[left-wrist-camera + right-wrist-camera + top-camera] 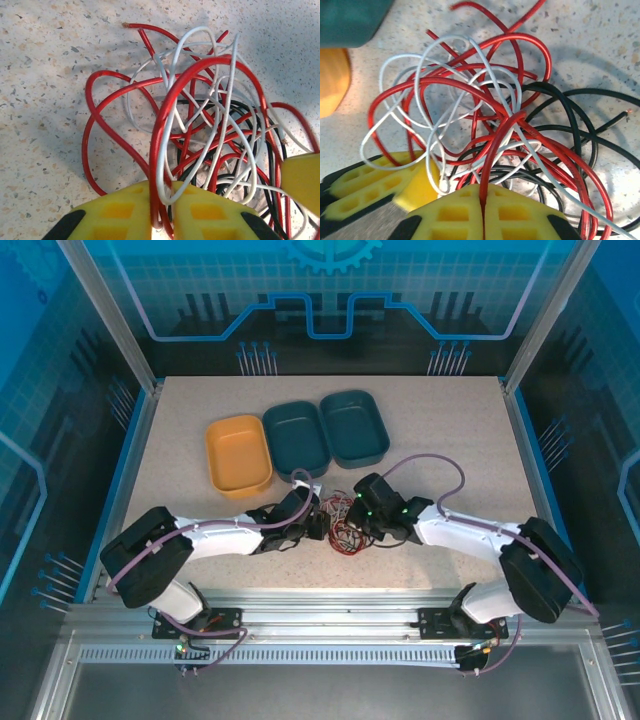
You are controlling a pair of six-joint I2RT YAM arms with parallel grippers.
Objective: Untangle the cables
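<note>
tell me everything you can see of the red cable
The red cable is a thin, glossy, plastic-looking wire in loose loops on the speckled table, knotted through the white cable and black cable. One cut end shows bare. The left gripper is closing around a strand and the right gripper pinches one.

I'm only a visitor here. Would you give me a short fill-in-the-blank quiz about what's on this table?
1. The right gripper pinches a ___ strand of the tangle, and the left gripper is closing around one too.
2. Besides red and white, the tangle holds a ___ wire.
3. The leftmost tray is ___.
4. Beside it stand ___ teal trays.

Missing words: red; black; orange; two.
</note>
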